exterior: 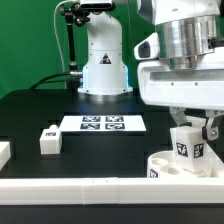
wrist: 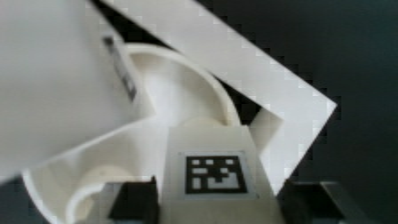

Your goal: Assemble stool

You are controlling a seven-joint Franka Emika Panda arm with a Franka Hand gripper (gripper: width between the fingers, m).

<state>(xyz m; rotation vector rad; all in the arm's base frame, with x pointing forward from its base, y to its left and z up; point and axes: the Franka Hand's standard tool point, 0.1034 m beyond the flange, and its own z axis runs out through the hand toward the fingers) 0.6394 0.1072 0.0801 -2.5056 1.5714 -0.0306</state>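
Observation:
My gripper [exterior: 190, 138] is shut on a white block leg [exterior: 188, 146] with a black-and-white tag on its face. It holds the leg upright just over the round dish-like seat [exterior: 163, 166] at the exterior view's lower right. I cannot tell whether the leg touches the seat. In the wrist view the tagged leg [wrist: 217, 168] sits between the two dark fingers [wrist: 143, 200], with my gripper [wrist: 228, 202] closed on its sides and the seat's curved rim [wrist: 175, 85] beyond it. A second leg [exterior: 49, 139] lies loose on the black table at the exterior view's left.
The marker board [exterior: 103, 124] lies flat mid-table in front of the arm's white base [exterior: 104, 70]. A long white border rail [exterior: 80, 187] runs along the front edge, and the rails meet in a corner [wrist: 285, 85] beside the seat. Another white piece [exterior: 4, 152] shows at the far left.

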